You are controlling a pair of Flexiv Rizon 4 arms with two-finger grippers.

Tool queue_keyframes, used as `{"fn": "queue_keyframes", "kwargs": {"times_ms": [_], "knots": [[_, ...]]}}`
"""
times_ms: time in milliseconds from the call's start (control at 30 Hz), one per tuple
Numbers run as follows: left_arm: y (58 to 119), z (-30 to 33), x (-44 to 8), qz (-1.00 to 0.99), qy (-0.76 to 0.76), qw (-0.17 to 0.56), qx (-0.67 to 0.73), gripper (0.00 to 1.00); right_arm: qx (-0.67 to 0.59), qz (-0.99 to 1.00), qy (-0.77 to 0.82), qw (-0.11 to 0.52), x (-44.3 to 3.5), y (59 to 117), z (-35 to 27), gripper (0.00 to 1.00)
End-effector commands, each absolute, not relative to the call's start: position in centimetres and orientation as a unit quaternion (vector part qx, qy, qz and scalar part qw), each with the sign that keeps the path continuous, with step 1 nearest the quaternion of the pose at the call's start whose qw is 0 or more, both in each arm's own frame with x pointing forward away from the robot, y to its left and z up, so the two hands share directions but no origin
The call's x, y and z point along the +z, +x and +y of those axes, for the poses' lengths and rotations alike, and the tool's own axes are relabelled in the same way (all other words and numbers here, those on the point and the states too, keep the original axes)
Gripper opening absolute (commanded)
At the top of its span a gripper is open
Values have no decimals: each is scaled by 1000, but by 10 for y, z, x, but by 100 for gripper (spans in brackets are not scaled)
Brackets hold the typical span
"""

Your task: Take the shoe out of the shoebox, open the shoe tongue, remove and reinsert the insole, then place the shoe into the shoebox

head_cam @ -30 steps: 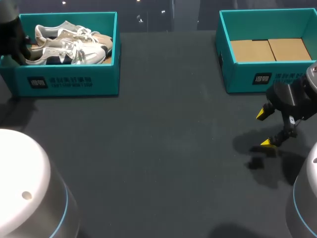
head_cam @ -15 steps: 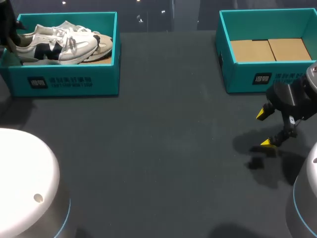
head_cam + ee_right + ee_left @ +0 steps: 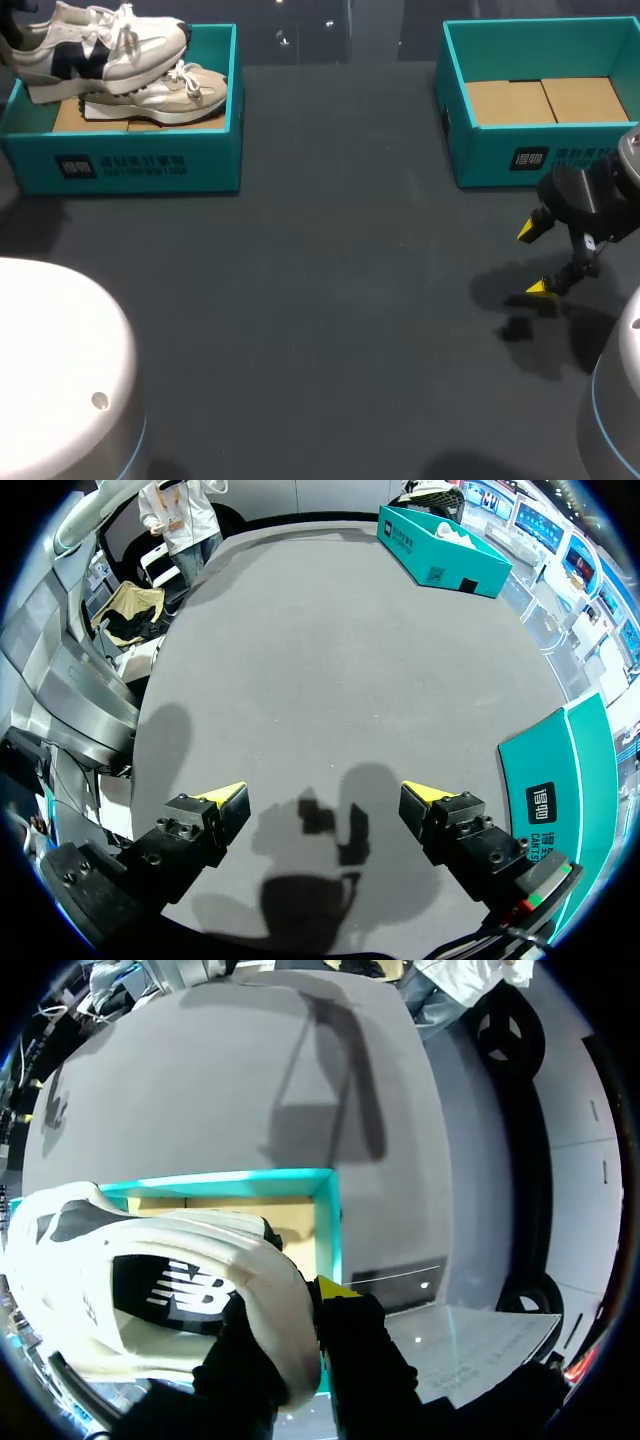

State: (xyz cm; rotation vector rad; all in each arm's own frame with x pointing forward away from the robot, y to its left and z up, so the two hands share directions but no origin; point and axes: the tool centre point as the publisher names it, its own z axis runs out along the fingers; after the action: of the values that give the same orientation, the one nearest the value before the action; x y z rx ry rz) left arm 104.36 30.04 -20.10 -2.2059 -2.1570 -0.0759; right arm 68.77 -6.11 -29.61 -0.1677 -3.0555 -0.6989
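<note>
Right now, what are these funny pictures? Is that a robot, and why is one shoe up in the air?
Yes, it is a robot with two arms. One picture looks down on the table from above. The two round ones come from little cameras on each arm's wrist. The left tool pinches a white shoe by its heel and holds it over the left shoebox, where a second shoe lies. The right shoebox has only brown cardboard inside. The right tool is open, with nothing in it, above the dark table.
</note>
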Motion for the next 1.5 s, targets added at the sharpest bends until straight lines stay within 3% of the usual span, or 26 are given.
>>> {"fn": "queue_keyframes", "kwargs": {"times_ms": [33, 400, 900, 1500], "knots": [[1030, 293, -169, -693, -719, 36, -26, 0, -221, -974, -54, 0, -297, 686, -61, 100], [973, 251, -135, -694, -716, 63, -36, 0, -221, -974, -54, 0, -297, 686, -61, 100], [856, 169, -133, -657, -749, 68, -46, 0, -221, -974, -54, 0, -297, 686, -61, 100], [850, 168, -133, -657, -749, 72, -47, 0, -221, -974, -54, 0, -297, 686, -61, 100]]}}
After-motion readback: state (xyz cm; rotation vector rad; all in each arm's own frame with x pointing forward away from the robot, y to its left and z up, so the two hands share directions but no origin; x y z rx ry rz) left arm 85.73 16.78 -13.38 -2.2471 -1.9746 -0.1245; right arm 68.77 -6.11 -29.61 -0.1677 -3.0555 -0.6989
